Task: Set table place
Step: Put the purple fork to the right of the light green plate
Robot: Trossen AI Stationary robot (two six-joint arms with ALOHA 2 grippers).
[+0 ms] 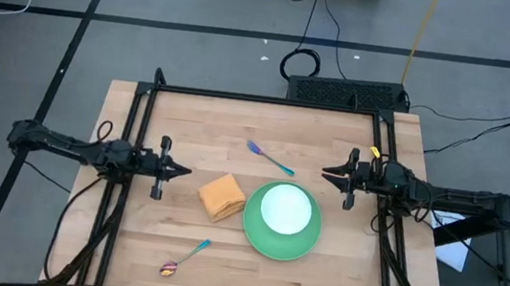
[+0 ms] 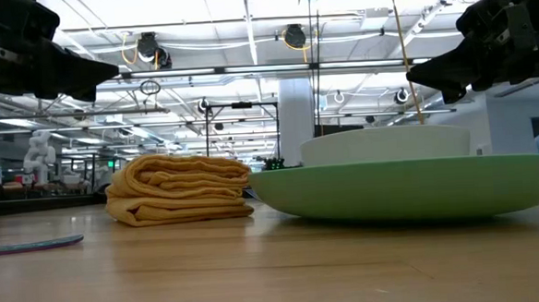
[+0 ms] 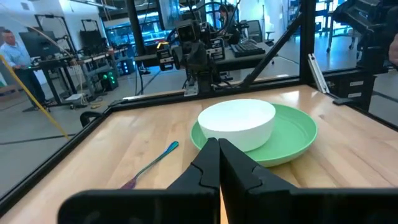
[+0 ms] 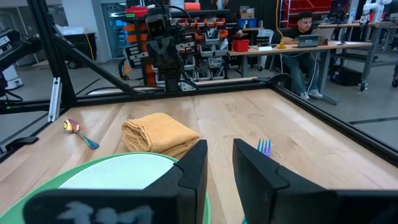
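- High view: the plate [image 1: 281, 227] lies on the desk [image 1: 336, 277] right of centre, with the bowl [image 1: 285, 209] sitting inside it.
- Napkin [image 1: 222, 197] lies folded at the plate's 9 o'clock, just beside its rim.
- Fork [image 1: 270, 158] lies at the plate's 12 o'clock, apart from it, its tines pointing to about 10 o'clock.
- Spoon [image 1: 184, 258] lies at the plate's 8 o'clock, near the desk's front edge, its reddish bowl at the 7 o'clock end.
- Left claw [image 1: 186, 171] hangs above the desk at the napkin's 9 o'clock, pressed together and empty.
- Right claw [image 1: 327, 171] hangs at the plate's 2 o'clock, its fingers [image 4: 258, 171] parted by a narrow gap, pinching nothing.
- Right wrist view: a person sits at a far table in the room behind.
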